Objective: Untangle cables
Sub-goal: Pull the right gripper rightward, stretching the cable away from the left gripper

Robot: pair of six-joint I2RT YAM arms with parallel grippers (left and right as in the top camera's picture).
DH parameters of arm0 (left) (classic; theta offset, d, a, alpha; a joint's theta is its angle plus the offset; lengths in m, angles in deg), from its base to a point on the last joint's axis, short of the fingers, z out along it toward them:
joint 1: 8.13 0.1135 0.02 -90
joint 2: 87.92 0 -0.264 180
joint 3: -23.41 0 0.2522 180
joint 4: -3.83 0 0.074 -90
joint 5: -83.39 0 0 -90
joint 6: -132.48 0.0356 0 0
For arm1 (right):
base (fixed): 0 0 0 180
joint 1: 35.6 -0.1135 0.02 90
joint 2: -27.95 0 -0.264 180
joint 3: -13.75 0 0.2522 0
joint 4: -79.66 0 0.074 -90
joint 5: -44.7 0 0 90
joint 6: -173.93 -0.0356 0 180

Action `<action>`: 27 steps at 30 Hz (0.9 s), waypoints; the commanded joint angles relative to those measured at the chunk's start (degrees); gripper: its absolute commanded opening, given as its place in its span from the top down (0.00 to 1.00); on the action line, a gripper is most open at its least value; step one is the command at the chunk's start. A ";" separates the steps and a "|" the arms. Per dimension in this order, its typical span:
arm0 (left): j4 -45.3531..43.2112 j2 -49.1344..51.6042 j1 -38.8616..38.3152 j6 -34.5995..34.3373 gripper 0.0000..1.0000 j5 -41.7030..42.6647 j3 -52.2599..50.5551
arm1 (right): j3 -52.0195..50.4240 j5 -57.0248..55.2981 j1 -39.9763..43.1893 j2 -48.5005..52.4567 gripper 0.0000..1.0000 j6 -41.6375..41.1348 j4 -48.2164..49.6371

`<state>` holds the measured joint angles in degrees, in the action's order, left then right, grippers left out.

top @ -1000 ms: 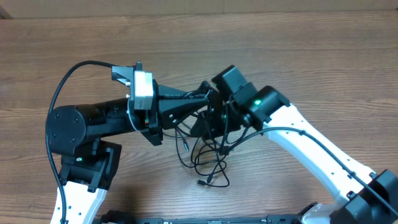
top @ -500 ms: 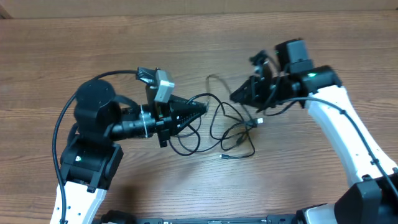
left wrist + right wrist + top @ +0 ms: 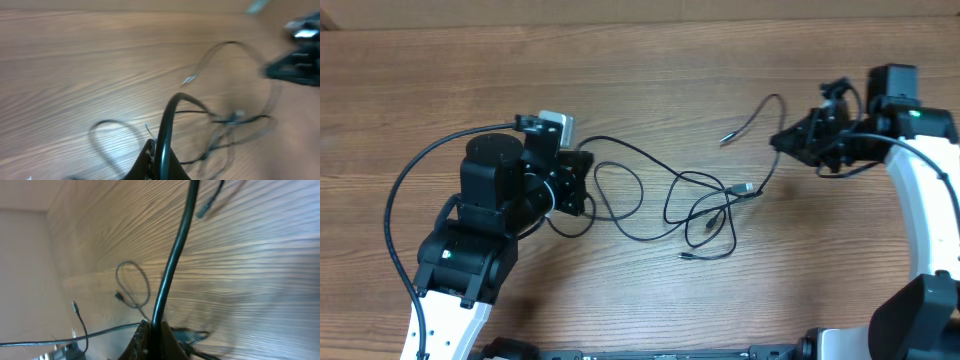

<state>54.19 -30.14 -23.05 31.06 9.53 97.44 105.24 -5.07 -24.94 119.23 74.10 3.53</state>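
Black cables (image 3: 705, 205): loose tangle flat on the wood, between the two grippers, with a strand running out to each.
Left gripper (image 3: 157, 165): clamped on one strand, which arches up across its wrist view.
Right gripper (image 3: 150, 340): closed on another strand, well apart from the left.
Plug (image 3: 727, 139): silvery end beyond the tangle.
Table (image 3: 640, 60): wood grain under everything.

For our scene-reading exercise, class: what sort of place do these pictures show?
Probably a robotics lab or test bench: a wood-grain tabletop, a left white-and-black robot arm, a matching right robot arm, and thin black cables strung out between them.
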 commanded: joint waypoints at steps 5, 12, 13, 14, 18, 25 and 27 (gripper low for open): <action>4.83 -0.04 -0.04 -0.66 0.96 -18.45 0.70 | 1.88 -3.56 7.41 0.13 0.96 2.84 -1.31; 4.68 -0.04 2.60 -8.20 0.96 -19.89 0.70 | 1.79 -5.70 8.96 0.13 0.96 2.86 -1.75; 4.59 -0.04 3.04 -9.05 0.95 -19.43 0.70 | 1.77 -5.70 8.94 0.13 0.96 2.86 -1.99; 4.50 -0.04 3.45 -9.64 0.96 -18.91 0.70 | 1.75 -5.70 8.92 0.13 0.96 2.86 -2.10; 3.37 -0.04 4.20 -10.69 0.96 -17.44 0.70 | 1.73 -7.21 8.92 0.13 0.94 2.86 -2.89; -3.87 -0.09 4.17 -10.64 0.95 -7.67 0.70 | 1.73 -7.19 8.90 0.13 0.14 4.50 -5.42; -6.23 -0.09 4.17 -10.62 0.96 -5.03 0.70 | 1.73 -7.19 8.90 0.13 0.04 5.92 -6.40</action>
<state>49.51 -30.14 -19.27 21.40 -1.09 97.44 105.24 -11.78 -16.14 119.23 77.95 -2.59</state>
